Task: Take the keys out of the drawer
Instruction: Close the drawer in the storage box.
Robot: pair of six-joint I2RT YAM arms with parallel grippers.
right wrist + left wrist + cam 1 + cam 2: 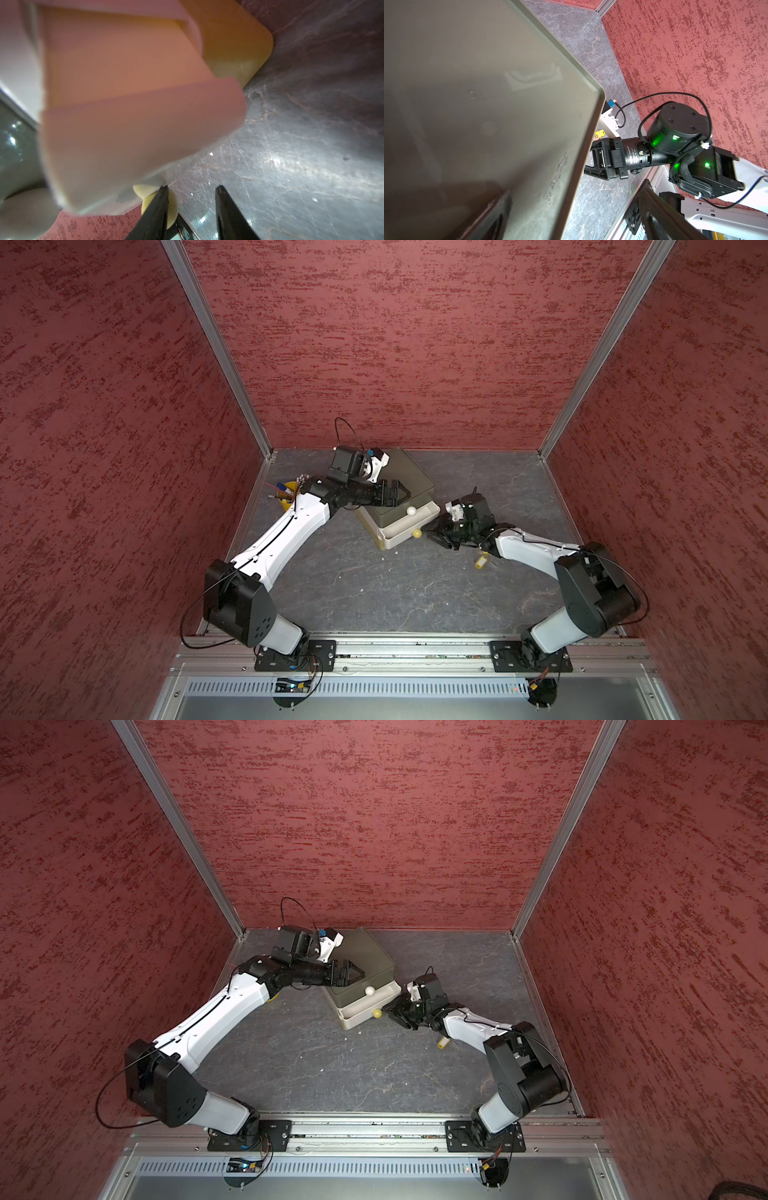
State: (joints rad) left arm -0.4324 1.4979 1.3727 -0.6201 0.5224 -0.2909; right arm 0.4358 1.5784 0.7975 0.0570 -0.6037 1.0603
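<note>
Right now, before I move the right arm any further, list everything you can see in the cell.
drawer unit: one, olive green, far middle of the table, set at an angle
cream drawer: one, pulled partly out of the unit's front; contents not visible
yellow knob: one, on the cream drawer's front
white knob: one, on the olive front above it
key: one in view, yellow tag, on the table beside the right forearm
cup: one, yellow, holding pens, far corner on the left arm's side
table: one, grey marbled
walls: three, red textured
left fingers: black, over the unit's top
right fingers: black, apart, at the yellow knob
</note>
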